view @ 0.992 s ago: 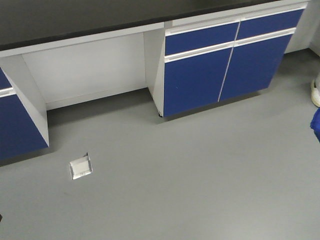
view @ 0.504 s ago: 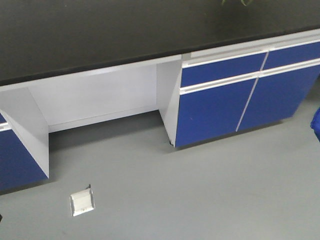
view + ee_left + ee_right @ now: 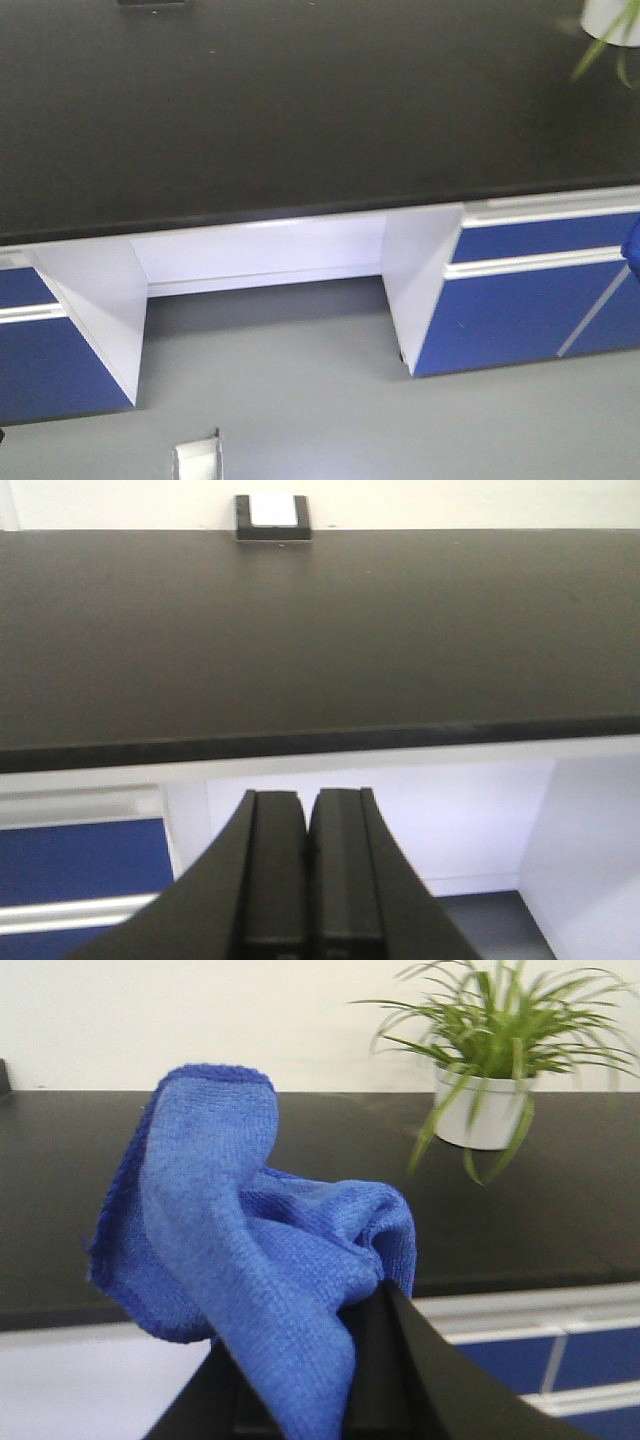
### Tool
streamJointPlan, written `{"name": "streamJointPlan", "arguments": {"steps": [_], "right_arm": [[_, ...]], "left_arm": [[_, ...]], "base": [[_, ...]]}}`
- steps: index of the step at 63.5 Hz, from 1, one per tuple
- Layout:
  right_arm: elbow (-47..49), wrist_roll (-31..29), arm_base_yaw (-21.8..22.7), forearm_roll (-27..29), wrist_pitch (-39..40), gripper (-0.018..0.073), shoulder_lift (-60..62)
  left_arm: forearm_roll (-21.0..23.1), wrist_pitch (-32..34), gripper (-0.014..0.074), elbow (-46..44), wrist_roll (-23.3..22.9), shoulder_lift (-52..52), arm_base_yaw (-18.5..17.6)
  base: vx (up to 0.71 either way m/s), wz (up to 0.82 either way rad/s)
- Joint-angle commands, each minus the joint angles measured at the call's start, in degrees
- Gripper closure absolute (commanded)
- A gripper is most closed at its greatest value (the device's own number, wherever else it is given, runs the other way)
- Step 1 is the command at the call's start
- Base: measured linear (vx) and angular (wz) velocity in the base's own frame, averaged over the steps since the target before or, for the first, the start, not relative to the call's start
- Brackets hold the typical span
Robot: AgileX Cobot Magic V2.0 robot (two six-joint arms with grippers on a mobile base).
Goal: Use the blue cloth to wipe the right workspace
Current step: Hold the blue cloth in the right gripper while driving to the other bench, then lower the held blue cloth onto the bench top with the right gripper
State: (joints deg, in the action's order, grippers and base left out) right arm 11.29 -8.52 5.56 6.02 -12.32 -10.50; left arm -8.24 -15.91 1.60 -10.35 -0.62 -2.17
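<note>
The blue cloth (image 3: 250, 1250) hangs bunched up in my right gripper (image 3: 312, 1335), whose jaws are shut on it; it stands in front of the counter's front edge, not touching the top. A sliver of the blue cloth (image 3: 632, 248) shows at the right border of the front view. The right workspace (image 3: 300, 110) is a wide matte black countertop (image 3: 320, 640) with a small black socket box (image 3: 272, 515) at its back wall. My left gripper (image 3: 307, 802) is shut with nothing in it, held above and in front of the counter edge.
A potted green plant in a white pot (image 3: 490, 1070) stands on the countertop at the back right, also seen as the plant (image 3: 608, 25) in the front view. Blue cabinet drawers (image 3: 540, 300) and a white kneehole (image 3: 260, 260) lie under the counter. A metal floor box (image 3: 197, 462) is set in the grey floor.
The front view has closed in on the counter: the black top now fills the upper half, the cabinets and floor box slid down, and the plant came into view.
</note>
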Motion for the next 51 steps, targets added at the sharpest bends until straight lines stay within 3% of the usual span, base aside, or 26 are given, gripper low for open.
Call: {"name": "streamJointPlan", "arguments": {"steps": [1, 51], "right_arm": [[1.81, -0.24, 0.08, 0.03, 5.25, 0.0562, -0.75], [1.81, -0.24, 0.08, 0.03, 5.31, 0.0562, -0.75]], "left_arm": [[-0.06, 4.52, 0.0602, 1.74, -0.49, -0.89, -0.25], [-0.06, 4.52, 0.0602, 1.74, -0.49, -0.89, -0.25]], "base": [[0.40, 0.33], [0.33, 0.14]]}}
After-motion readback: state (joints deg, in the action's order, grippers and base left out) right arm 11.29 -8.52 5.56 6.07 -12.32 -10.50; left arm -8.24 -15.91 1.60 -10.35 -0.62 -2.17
